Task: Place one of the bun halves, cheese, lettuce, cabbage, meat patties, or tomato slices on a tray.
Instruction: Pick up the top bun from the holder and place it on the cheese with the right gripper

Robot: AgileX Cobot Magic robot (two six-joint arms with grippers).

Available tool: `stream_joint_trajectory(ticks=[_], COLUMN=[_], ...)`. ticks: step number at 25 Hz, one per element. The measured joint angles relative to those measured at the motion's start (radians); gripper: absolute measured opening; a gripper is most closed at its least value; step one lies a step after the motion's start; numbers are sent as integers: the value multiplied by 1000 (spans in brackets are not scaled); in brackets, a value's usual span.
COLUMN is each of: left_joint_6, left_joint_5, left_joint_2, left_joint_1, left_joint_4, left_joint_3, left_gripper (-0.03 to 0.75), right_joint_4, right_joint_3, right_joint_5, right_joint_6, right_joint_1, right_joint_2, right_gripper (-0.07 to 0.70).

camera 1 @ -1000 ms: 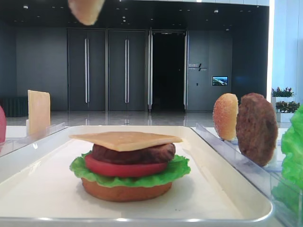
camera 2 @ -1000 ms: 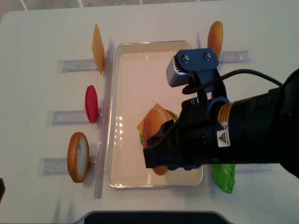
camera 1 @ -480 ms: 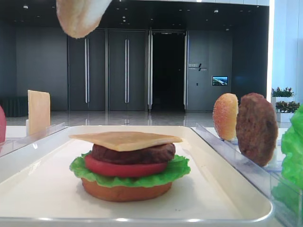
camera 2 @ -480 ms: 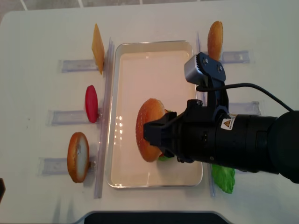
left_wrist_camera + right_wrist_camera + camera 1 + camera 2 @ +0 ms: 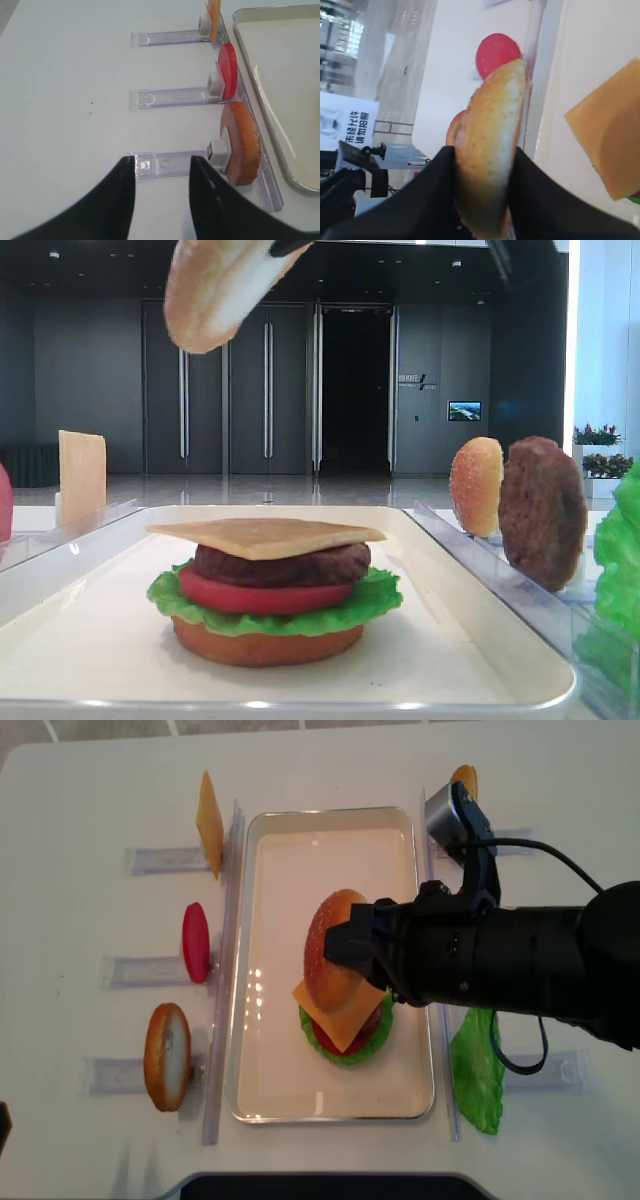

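Low front view
Tray (image 5: 480,585): white, low rim, holding a stacked burger near its middle.
Stack: bottom bun (image 5: 265,643), lettuce (image 5: 375,595), tomato slice (image 5: 255,597), meat patty (image 5: 280,564) and cheese (image 5: 265,535) on top, one on another.
Bun top (image 5: 215,290): in the air high above the tray, tilted, over the left part of the stack and clear of the cheese.
Right of the tray: a second bun (image 5: 476,486) and a second patty (image 5: 542,510) stand on edge in a clear rack (image 5: 520,592).

Right wrist view
Right gripper (image 5: 482,185): black fingers (image 5: 432,192) pinched tight on the bun top (image 5: 492,150), one on each face, the bun held edge-on.
Beyond the bun: a red slice (image 5: 497,52) stands outside the tray's rim; a corner of the cheese (image 5: 612,130) shows inside the tray.

Left wrist view
Left gripper (image 5: 162,197): fingers apart, nothing between them, over the bare table (image 5: 65,90) left of the tray (image 5: 260,95).
Racks beside the tray: a brown bun (image 5: 242,142), a red slice (image 5: 227,70) and an orange slice (image 5: 214,12), each upright.

Overhead view
Bun top (image 5: 335,950): held by the right gripper (image 5: 350,945) over the tray (image 5: 270,1050), overlapping the far edge of the cheese (image 5: 340,1015).
Loose lettuce leaf (image 5: 478,1070): just outside the tray's right rim.
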Motion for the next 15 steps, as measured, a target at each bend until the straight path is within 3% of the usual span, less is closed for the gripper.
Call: stream_joint_trajectory(ticks=[3, 8, 15], left_joint_6=[0, 0, 0], left_joint_5=[0, 0, 0], left_joint_2=[0, 0, 0], left_joint_1=[0, 0, 0], left_joint_4=[0, 0, 0], left_joint_3=[0, 0, 0], left_gripper=[282, 282, 282], right_joint_4=[67, 79, 81], right_joint_3=[0, 0, 0], right_joint_5=[91, 222, 346], right_joint_6=[-90, -154, -228], right_joint_1=[-34, -83, -135], right_joint_2=[33, 94, 173], right_gripper=[260, 260, 260])
